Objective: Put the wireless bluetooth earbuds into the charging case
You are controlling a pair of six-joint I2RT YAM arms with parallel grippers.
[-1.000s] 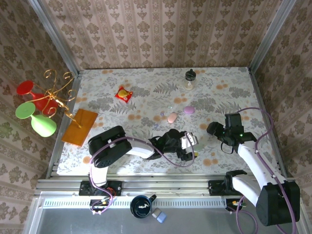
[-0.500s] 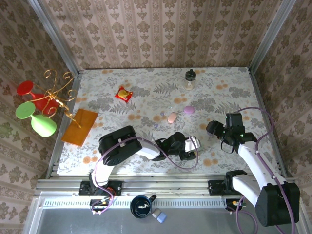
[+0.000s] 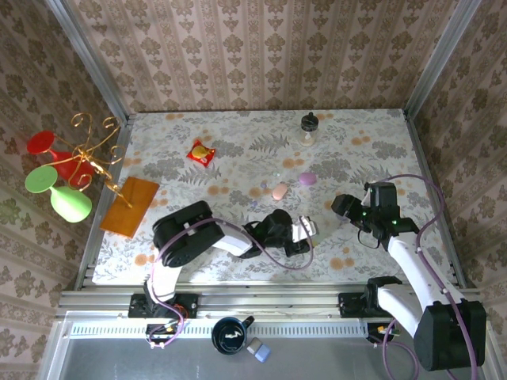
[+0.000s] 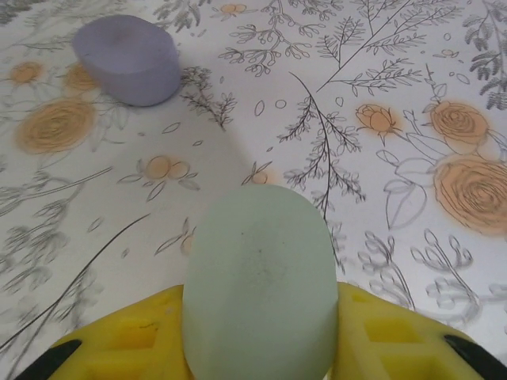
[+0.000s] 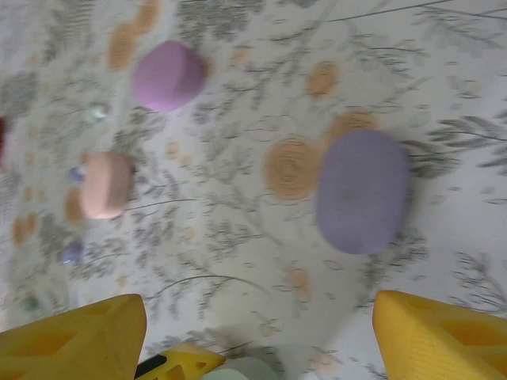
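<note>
Pale green charging case (image 4: 257, 269) is now clamped in the left hand (image 4: 261, 340). The hand stood wide a second ago and has closed on the case, near the middle of the surface (image 3: 372, 134). The case looks closed, so it likely wants opening next. Right hand (image 5: 257, 324) is spread wide and empty, over a lilac case (image 5: 363, 190). Earbuds (image 5: 95, 113) lie loose near the pink case (image 5: 105, 184), none seated yet. Surface is floral cloth; walls (image 3: 261, 47) are damask-papered.
</note>
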